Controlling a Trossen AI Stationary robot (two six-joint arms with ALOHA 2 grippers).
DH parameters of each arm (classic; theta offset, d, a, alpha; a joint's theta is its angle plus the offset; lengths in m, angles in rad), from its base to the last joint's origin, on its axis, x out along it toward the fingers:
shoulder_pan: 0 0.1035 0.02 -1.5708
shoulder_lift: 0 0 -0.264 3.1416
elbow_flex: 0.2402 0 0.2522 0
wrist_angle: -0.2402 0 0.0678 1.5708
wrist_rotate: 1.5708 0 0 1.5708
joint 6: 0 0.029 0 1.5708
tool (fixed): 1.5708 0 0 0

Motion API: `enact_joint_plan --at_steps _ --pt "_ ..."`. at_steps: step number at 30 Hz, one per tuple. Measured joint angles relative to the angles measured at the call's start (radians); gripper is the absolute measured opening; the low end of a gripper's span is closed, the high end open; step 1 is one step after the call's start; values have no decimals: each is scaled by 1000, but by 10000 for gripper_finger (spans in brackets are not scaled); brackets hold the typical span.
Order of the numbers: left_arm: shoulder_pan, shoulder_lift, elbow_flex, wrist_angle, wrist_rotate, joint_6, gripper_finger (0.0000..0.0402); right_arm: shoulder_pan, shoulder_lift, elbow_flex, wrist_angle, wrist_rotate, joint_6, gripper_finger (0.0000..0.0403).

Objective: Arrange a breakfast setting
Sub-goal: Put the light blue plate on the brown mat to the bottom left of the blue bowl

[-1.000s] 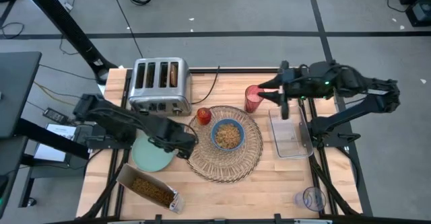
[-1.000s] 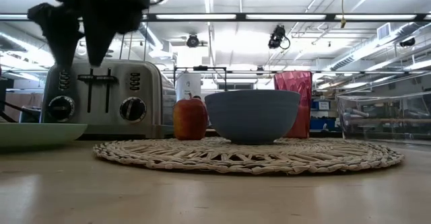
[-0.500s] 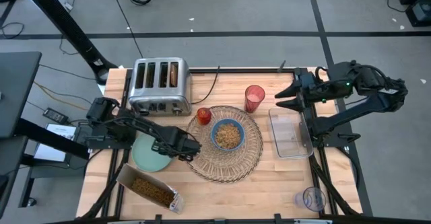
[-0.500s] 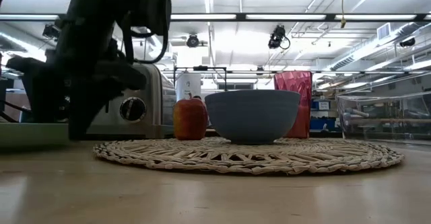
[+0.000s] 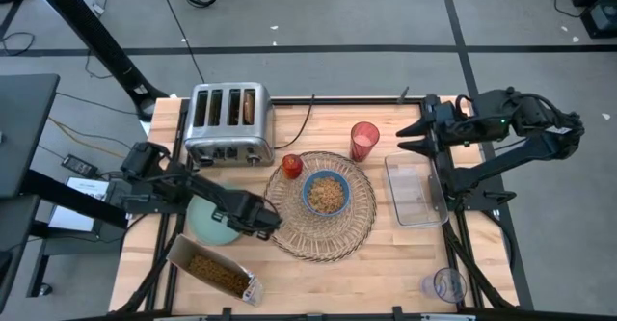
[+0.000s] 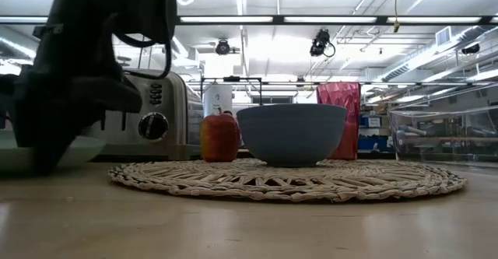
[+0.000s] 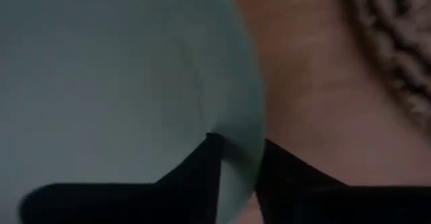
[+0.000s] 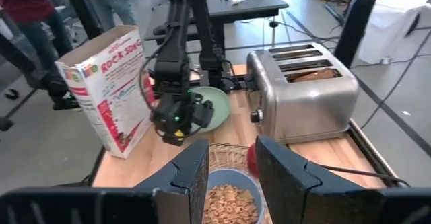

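- Left tool (image 5: 262, 219) pinches the rim of the pale green round plate (image 5: 207, 223), on the wooden tabletop (image 5: 386, 249) beside the large round woven wicker placemat (image 5: 323, 227).
- Right tool (image 5: 410, 138) hovers partly open, empty, near the translucent red cup (image 5: 364, 140).

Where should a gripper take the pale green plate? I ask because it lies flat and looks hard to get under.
Probably at the rim, on the edge facing the wicker placemat. The pale green plate is thin and shallow, so one finger goes over the lip, one under. The left gripper straddles the rim just so, coming down nearly straight from above.
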Motion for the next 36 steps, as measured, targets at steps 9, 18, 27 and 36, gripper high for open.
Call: enact_joint_plan --at_steps 9,18,27,36 --pt "-42 -81 13 -32 -6 26 14 0 -7 0 2 110 -27 129" --pt "-93 -116 154 -105 -20 562 14 -21 -22 0 2 234 -120 129" --pt "-128 -113 197 -126 -34 1013 14 -65 -21 0 1 234 -158 129" --pt "-215 -84 197 -188 -190 1336 16 -102 -21 0 0 230 -176 129"
